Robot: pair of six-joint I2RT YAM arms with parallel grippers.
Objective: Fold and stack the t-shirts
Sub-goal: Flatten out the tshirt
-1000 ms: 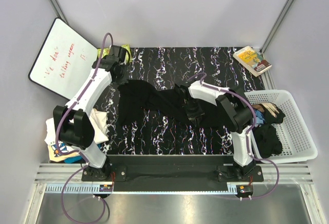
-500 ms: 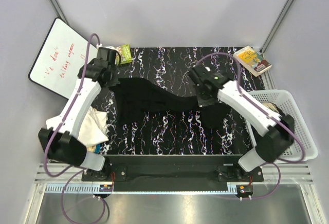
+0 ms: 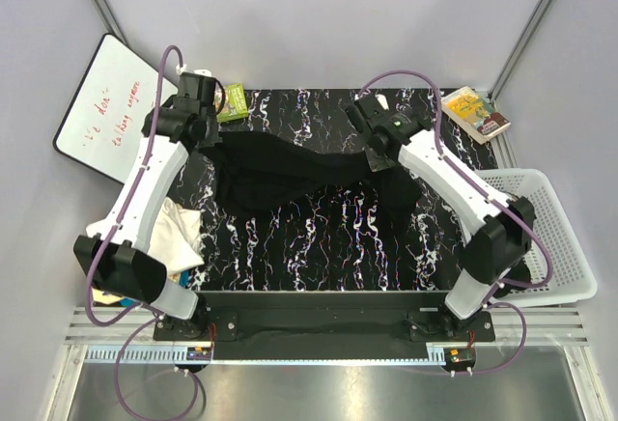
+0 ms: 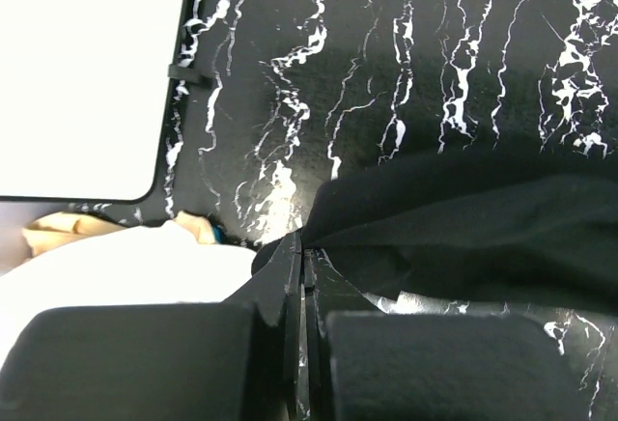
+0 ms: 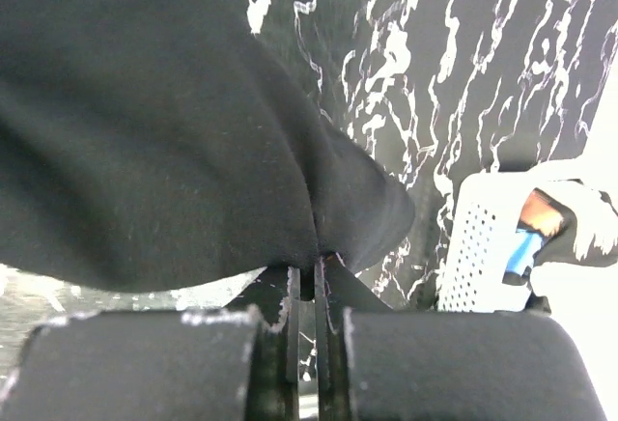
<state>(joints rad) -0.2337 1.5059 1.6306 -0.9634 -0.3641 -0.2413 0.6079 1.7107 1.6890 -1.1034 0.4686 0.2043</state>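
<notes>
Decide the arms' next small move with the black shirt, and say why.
Probably draw the grippers apart a little, then lower. The left gripper and right gripper each pinch the black shirt, which sags bunched between them over the table, so it needs tautening before lying flat.

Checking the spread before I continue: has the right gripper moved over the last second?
Yes. The right gripper, shut on the black t-shirt, went from level with the basket toward the table's far edge.
</notes>
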